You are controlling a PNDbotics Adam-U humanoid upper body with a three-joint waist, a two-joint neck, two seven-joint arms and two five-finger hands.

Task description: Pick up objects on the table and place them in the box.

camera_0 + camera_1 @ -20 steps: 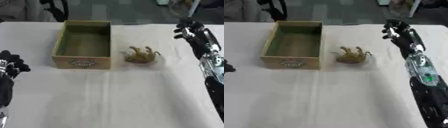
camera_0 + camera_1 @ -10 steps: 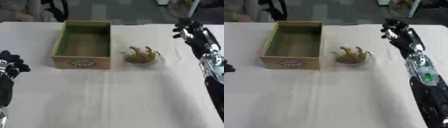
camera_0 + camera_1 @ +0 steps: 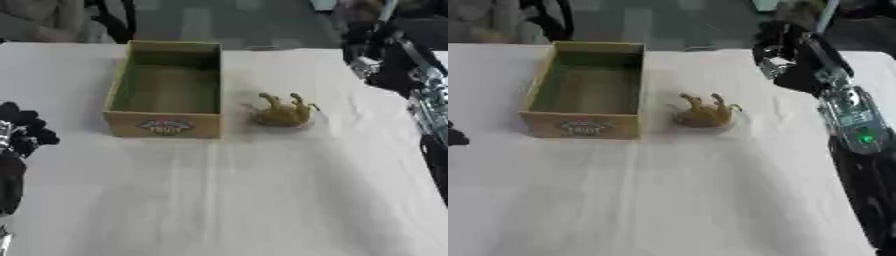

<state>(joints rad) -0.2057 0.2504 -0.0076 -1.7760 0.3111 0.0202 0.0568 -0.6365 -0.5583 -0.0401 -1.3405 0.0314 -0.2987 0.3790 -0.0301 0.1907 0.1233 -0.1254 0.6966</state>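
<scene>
An open cardboard box with a green inside stands left of centre and nothing shows in it. A small tan toy animal lies on its back on the white tablecloth just right of the box, legs up. My right hand hangs over the table's far right, beyond and to the right of the toy, apart from it, with relaxed fingers and nothing in them. At the left edge my left hand rests open with its fingers pointing right, well clear of the box.
My right forearm runs down the right side of the table. The white cloth stretches bare toward the near edge. Dark chair legs and floor lie beyond the far edge.
The right hand has drifted slightly to the left and shows motion blur. The toy, the box and the left hand have not moved.
</scene>
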